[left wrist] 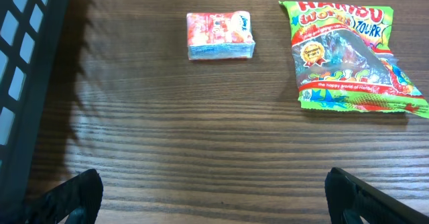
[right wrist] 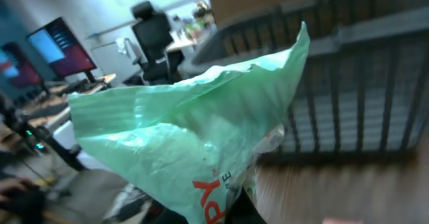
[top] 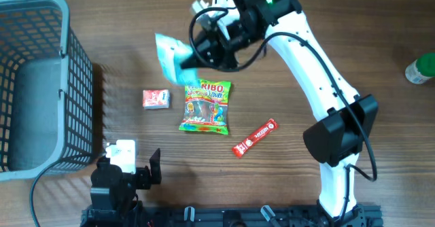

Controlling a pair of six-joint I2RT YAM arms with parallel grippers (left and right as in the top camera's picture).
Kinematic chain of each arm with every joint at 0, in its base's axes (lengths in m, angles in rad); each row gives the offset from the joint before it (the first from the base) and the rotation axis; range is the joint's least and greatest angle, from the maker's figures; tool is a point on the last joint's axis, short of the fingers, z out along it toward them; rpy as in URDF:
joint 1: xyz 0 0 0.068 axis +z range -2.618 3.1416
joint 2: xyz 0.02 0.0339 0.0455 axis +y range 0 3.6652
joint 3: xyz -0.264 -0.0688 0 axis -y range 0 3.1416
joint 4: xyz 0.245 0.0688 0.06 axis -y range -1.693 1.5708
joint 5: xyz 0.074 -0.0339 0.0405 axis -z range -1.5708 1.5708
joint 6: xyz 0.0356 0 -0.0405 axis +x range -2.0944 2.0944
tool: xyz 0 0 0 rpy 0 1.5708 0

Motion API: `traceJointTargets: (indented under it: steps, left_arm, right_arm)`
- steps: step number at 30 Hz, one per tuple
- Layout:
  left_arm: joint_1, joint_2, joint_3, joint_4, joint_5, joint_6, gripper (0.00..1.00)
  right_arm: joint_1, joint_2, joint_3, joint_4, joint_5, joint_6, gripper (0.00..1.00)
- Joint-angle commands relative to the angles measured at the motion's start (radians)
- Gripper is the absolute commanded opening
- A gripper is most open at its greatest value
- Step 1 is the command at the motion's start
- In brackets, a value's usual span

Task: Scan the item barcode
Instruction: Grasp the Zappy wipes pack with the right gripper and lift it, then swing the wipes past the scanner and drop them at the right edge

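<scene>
Right gripper (top: 192, 65) gripped 1 green packet (top: 170, 54) | left gripper (left wrist: 214, 207) stood wide, empty | table (top: 394, 152) held 1 Haribo bag (top: 206, 107), 1 small pack (top: 155, 98), 1 red stick (top: 255, 138)

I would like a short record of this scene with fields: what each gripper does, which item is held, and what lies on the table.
right gripper: shut on the pale green packet, raised above the table
left gripper: open, empty, low over the table
on the table: Haribo bag, small red and white pack, red stick
basket: grey, on the left arm's side
barcode: not visible in any view
</scene>
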Motion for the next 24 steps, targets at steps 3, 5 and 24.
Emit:
traceJointTargets:
  steps: [3,5,24]
  left_arm:
    - [-0.002,-0.001,-0.002,0.002,-0.003,0.015,1.0]
    - [-0.002,-0.001,-0.002,0.002,-0.003,0.015,1.0]
    - [-0.002,-0.001,-0.002,0.002,-0.003,0.015,1.0]
  right_arm:
    - [0.013,0.011,0.003,0.159,-0.151,0.338,0.04]
    - [0.008,0.011,0.001,0.208,-0.15,0.499,0.04]
    - [0.104,0.03,-0.02,0.225,1.666,1.175,0.04]
